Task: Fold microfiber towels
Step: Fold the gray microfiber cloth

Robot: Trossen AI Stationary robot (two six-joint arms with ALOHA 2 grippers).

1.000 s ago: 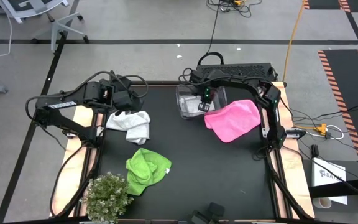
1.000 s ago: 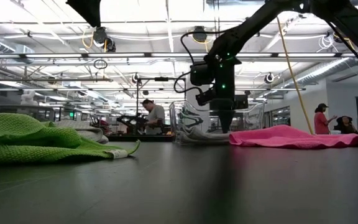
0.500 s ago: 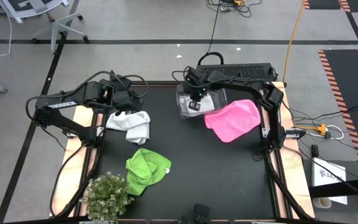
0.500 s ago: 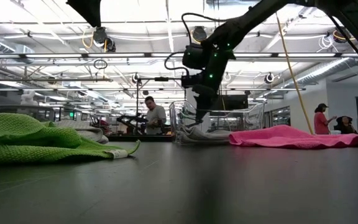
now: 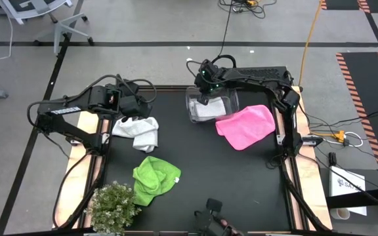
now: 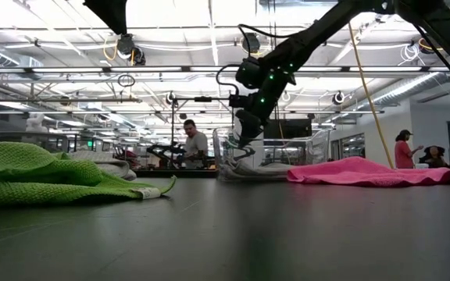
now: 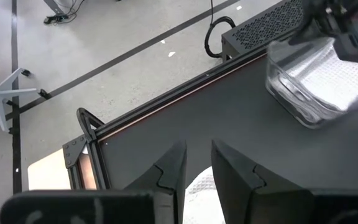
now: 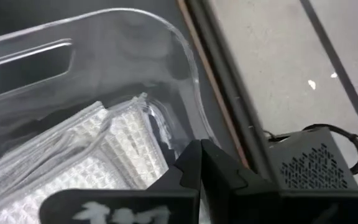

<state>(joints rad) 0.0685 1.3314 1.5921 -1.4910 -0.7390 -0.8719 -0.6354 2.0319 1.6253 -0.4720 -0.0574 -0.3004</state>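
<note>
- High view shows a black tabletop on a grey floor, with black lines running across the floor beyond the far edge.
- Low view looks level across that tabletop into a big hall with ceiling lights; a person stands far behind, and another person is at the far right.
- An office chair base sits off the far left corner, and an orange cable crosses the floor past the far right corner.
- A bushy green plant stands at the near left corner, touching the green towel that lies crumpled beside it.
- A white towel is bunched near the left edge, just under the left claw.
- The left claw hangs over that cloth with its fingers a little apart, gripping nothing.
- A pink towel lies spread toward the right edge, just beside the bin.
- A clear plastic bin sits at the middle of the far edge; a second white towel, folded, lies inside it.
- The right claw is over the bin's far rim, fingers pressed together with nothing between them, tips close to the cloth inside.
</note>
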